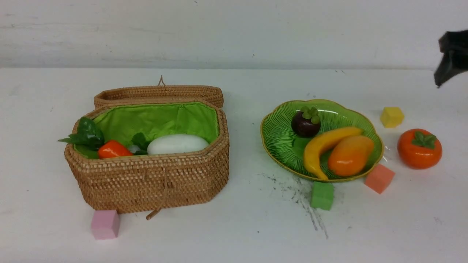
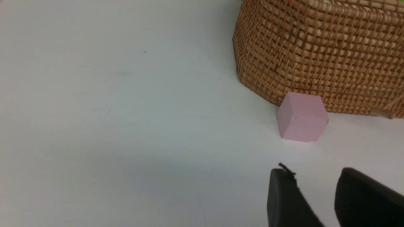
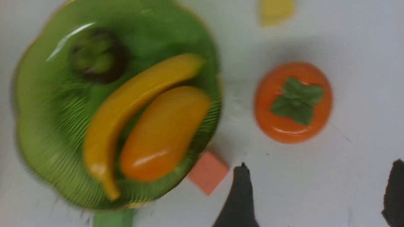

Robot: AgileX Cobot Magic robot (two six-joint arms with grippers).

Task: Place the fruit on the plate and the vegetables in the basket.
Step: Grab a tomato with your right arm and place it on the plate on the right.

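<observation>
From my remote seat, front cam: the basket [image 1: 153, 182] sits left of centre with its lid flipped back. Inside I see the carrot [image 1: 114, 149] at the left end and the white radish [image 1: 177, 144] beside it; I can't make out the eggplant. A pink cube [image 1: 105, 224] sits at the basket's lower left corner. My left gripper [image 2: 318, 201] only shows on its wrist cam, fingers apart with nothing between them. Right of centre, the plate [image 1: 281, 142] holds the mangosteen [image 1: 306, 123], banana [image 1: 325, 146] and mango [image 1: 350, 155]. The persimmon [image 1: 419, 148] sits on the table just right of the plate. My right gripper [image 3: 318, 195] hangs spread wide, empty.
</observation>
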